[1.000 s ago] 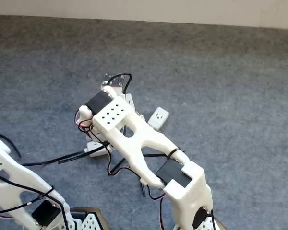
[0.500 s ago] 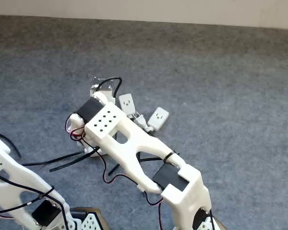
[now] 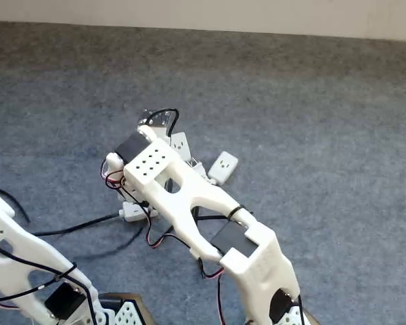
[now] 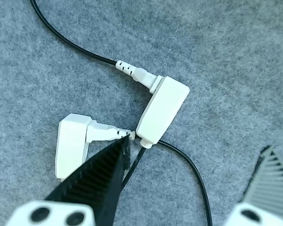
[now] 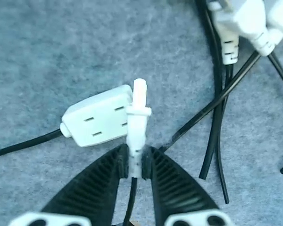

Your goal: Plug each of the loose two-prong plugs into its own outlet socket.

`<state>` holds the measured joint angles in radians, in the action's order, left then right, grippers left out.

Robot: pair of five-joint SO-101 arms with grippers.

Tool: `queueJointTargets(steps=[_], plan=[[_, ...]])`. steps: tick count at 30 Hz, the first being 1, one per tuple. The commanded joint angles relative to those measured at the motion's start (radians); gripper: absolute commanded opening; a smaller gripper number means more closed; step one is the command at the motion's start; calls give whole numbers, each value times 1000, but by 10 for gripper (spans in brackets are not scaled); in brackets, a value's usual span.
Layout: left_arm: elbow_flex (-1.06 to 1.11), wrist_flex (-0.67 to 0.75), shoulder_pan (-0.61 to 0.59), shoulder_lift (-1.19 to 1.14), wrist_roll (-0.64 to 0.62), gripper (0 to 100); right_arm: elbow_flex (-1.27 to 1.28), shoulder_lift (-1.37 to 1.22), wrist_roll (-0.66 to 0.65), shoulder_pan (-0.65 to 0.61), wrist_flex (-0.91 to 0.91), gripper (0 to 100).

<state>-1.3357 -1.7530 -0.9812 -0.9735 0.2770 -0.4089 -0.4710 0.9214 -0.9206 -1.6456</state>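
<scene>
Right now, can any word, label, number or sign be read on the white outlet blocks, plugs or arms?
None. The white plastic outlet block shows only slots, the white two-prong plug in the right gripper is plain, and the white arm housing bears only round holes.

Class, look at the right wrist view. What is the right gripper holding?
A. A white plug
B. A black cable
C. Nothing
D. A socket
A: the right gripper is closed on the body of the white plug, which stands against the end of the socket.
</scene>
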Motion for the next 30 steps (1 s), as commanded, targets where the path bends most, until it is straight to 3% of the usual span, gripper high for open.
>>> queueJointTargets(steps=[1,3,4,6,8,10,13,15,21,26,30], plan=[[-30,8,7,12,6,404,-35,25,6,18,-2,51],[-30,8,8,12,6,404,-36,31,-34,36,-45,54],[-30,8,7,12,6,404,-54,44,-132,53,-84,55],[-31,8,4,12,8,404,-61,85,-514,102,-122,51],[-31,8,4,12,8,404,88,140,-918,194,-113,45],[-31,8,2,12,8,404,228,180,-1057,283,-59,44],[-31,8,5,12,8,404,367,214,-1059,409,41,44],[-30,6,15,10,3,404,432,236,-961,417,113,47],[-38,6,38,-62,3,404,507,348,-709,214,240,49],[-39,8,16,-53,18,404,622,512,-845,-10,280,49],[-31,-3,35,-30,123,404,809,645,-987,-36,371,49]])
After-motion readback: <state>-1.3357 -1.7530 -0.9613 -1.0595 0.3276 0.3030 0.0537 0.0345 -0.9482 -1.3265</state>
